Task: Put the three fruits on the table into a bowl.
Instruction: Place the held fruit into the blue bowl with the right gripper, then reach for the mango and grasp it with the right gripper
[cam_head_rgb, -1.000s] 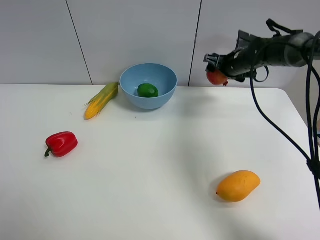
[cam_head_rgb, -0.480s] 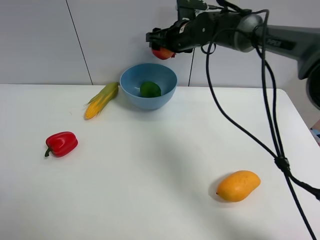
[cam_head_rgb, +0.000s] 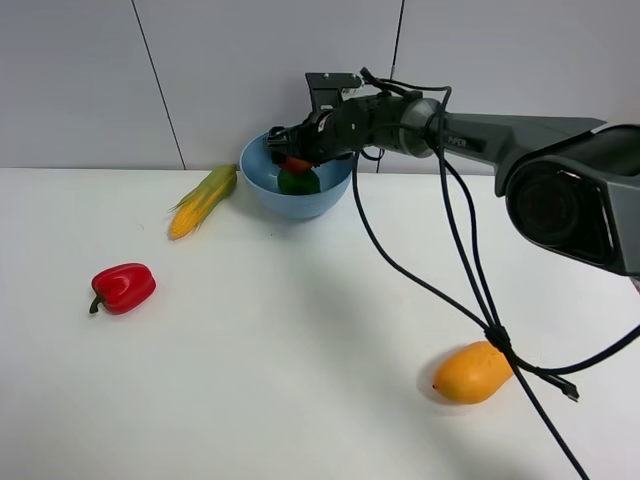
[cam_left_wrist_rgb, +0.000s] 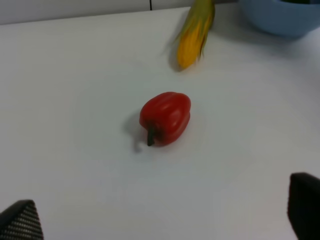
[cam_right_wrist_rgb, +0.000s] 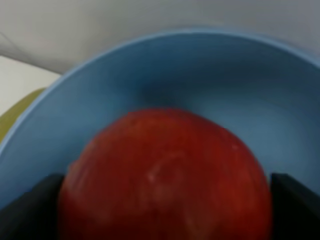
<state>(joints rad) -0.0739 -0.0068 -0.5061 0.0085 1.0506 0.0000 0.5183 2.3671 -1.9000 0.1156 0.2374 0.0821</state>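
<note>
My right gripper (cam_head_rgb: 294, 158) is shut on the red pomegranate (cam_head_rgb: 298, 165) and holds it inside the rim of the light blue bowl (cam_head_rgb: 300, 206), just above the green lime (cam_head_rgb: 298, 184) that lies in it. The right wrist view shows the pomegranate (cam_right_wrist_rgb: 165, 175) between the two fingers with the bowl's inner wall (cam_right_wrist_rgb: 210, 75) behind. The orange-yellow mango (cam_head_rgb: 474, 372) lies on the white table (cam_head_rgb: 320, 310) at the front right. My left gripper (cam_left_wrist_rgb: 162, 220) is open and empty above the table, out of the exterior high view.
A red bell pepper (cam_head_rgb: 123, 287) lies at the left; it also shows in the left wrist view (cam_left_wrist_rgb: 166, 117). A corn cob (cam_head_rgb: 203, 200) lies just left of the bowl. The right arm's cable hangs over the mango.
My right gripper has carried the pomegranate leftward from the back right and down into the bowl. The lime, mango, pepper and corn have not moved.
</note>
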